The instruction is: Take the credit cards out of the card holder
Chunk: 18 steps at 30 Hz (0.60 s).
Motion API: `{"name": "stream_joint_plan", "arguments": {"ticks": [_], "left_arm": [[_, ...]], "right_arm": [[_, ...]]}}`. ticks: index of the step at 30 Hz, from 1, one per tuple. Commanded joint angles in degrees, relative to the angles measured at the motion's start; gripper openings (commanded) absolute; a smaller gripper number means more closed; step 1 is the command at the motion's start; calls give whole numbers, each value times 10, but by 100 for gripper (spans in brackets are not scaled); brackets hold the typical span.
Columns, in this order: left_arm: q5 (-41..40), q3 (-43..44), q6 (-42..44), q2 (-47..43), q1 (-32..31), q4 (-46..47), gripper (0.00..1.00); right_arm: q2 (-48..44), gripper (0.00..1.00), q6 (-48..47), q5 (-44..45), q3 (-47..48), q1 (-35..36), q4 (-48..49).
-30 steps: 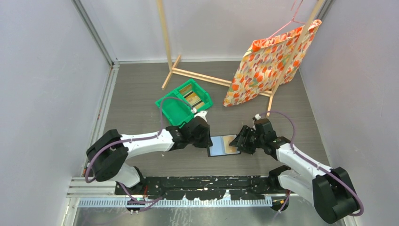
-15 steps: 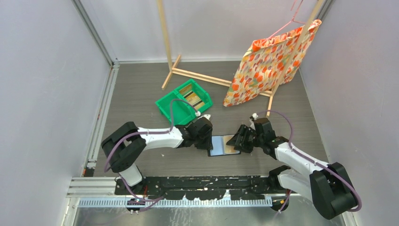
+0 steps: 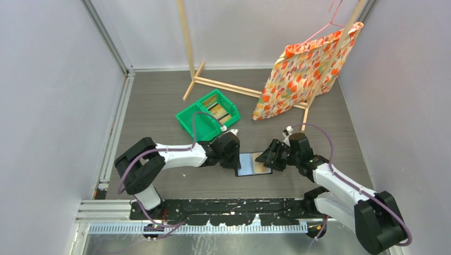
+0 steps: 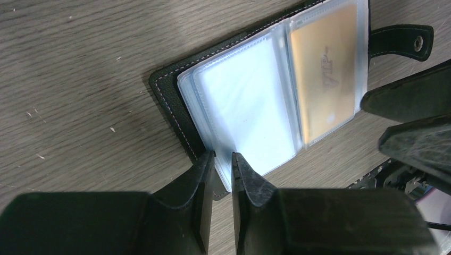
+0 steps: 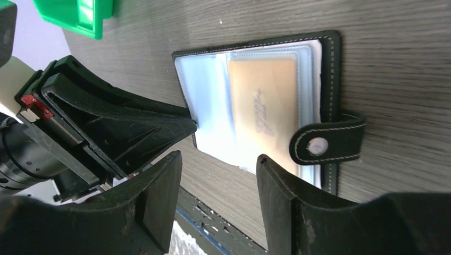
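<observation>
Card holder (image 3: 247, 166) open flat, long axis left-right, strap (image 5: 325, 144) toward right tool (image 5: 219, 156)

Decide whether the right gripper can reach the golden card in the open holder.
Probably yes: the right gripper stands open beside the card, while the left gripper pins the card holder's other edge. Only the clear sleeve covers it.

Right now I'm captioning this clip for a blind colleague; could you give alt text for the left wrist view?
The left hand presses down on the near edge of an open card holder lying on the wood-grain table; one golden-tan credit card shows in a clear sleeve. The right hand, open, shows at the right edge.
</observation>
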Motion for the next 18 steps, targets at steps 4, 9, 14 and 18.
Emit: {"name": "stream_joint_plan", "arguments": {"ticks": [4, 9, 14, 18], "left_arm": [[11, -6, 5, -2, 2, 18, 20], [9, -8, 4, -1, 2, 21, 20], [19, -6, 3, 13, 5, 24, 20], [24, -6, 1, 17, 6, 28, 20]], "right_arm": [[-28, 59, -22, 90, 3, 0, -57], [-2, 60, -25, 100, -4, 0, -48], [17, 60, -28, 105, -9, 1, -41], [33, 60, -23, 88, -14, 0, -22]]}}
